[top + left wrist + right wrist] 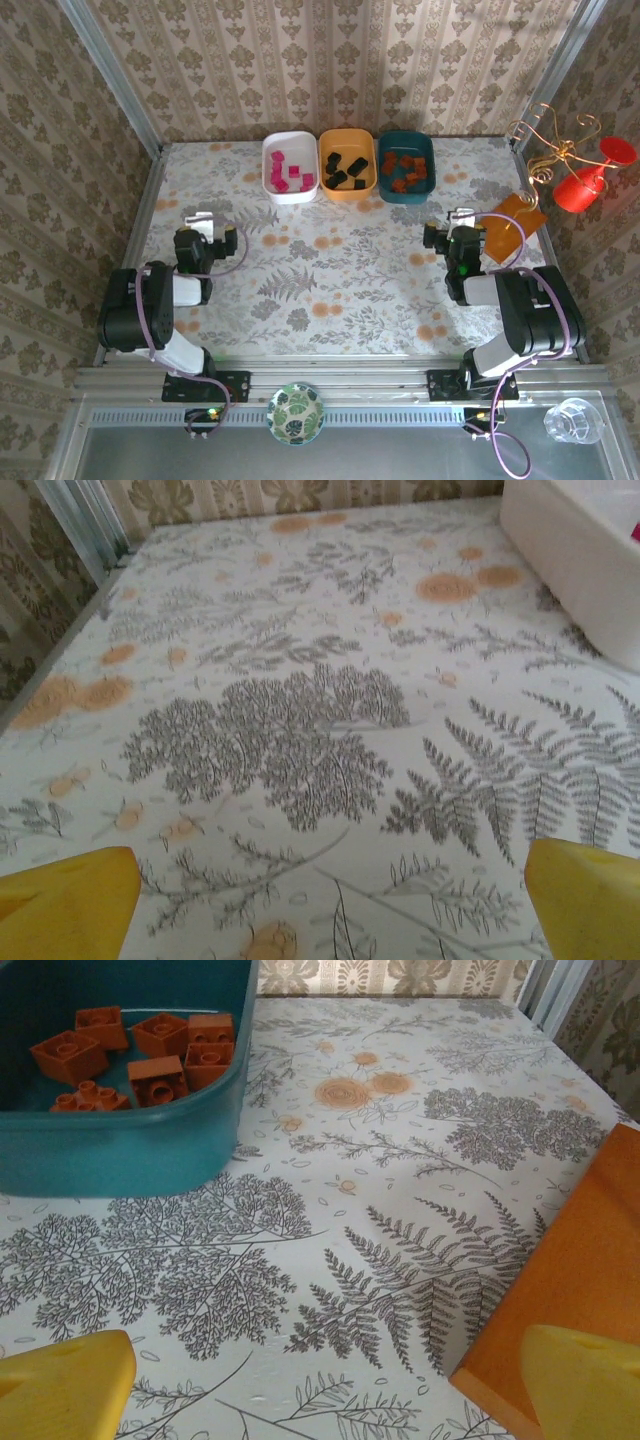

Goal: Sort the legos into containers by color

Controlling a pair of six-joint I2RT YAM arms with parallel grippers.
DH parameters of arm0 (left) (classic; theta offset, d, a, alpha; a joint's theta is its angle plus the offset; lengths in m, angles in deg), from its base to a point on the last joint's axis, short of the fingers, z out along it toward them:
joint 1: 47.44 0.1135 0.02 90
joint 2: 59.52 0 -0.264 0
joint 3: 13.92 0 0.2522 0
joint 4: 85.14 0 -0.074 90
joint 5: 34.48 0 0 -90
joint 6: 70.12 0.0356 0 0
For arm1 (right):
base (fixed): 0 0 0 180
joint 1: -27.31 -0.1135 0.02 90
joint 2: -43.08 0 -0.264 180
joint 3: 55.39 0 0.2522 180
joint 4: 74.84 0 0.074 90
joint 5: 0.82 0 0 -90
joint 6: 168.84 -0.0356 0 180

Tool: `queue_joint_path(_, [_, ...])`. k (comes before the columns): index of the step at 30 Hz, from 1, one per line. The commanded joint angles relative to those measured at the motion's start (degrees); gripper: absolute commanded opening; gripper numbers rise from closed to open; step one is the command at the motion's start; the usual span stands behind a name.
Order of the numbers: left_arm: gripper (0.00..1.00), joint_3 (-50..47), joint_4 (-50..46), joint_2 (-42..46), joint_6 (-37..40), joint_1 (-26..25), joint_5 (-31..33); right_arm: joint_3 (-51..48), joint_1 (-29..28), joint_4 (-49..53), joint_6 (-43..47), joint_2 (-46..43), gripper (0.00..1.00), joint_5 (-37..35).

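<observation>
Three trays stand in a row at the back of the table. The white tray (290, 167) holds magenta-pink legos (283, 172). Black legos (346, 170) lie in the orange-yellow tray (347, 165). The dark teal tray (407, 166) holds orange-brown legos (409, 172), also seen close up as bricks (140, 1055) inside the teal tray (130, 1150). My left gripper (207, 232) hovers low at the left, open with nothing between its yellow fingers (65, 905). My right gripper (455, 228) sits at the right, open and empty, its fingertips (585, 1385) beside the card.
A flat orange card (512, 226) lies at the right, close to my right gripper; its edge (570, 1280) is by the right finger. A white tray wall (575, 565) is at the upper right of the left wrist view. A green bowl (296, 412) and a glass (574, 420) sit off the table front.
</observation>
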Motion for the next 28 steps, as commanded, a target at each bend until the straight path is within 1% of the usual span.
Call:
queue_joint_path(1, [1.0, 0.5, 0.8, 0.3, 1.4, -0.6, 0.1, 1.2, 0.2, -2.0, -1.3, 0.3, 1.0, 1.7])
queue_joint_path(5, [1.0, 0.7, 0.8, 0.2, 2.0, -0.8, -0.2, 1.3, 0.2, -1.0, -1.4, 0.0, 1.0, 1.7])
queue_joint_path(8, [1.0, 0.3, 1.3, 0.2, 2.5, -1.8, 1.7, 1.2, 0.1, -1.3, -1.3, 0.1, 1.0, 1.7])
queue_joint_path(17, [1.0, -0.2, 2.2, 0.1, 2.7, -2.2, 3.0, 1.2, 0.2, -1.3, -1.3, 0.1, 1.0, 1.7])
queue_joint_path(28, [1.0, -0.1, 2.1, 0.2, 2.7, -2.3, 3.0, 1.3, 0.1, -1.2, -1.3, 0.2, 1.0, 1.9])
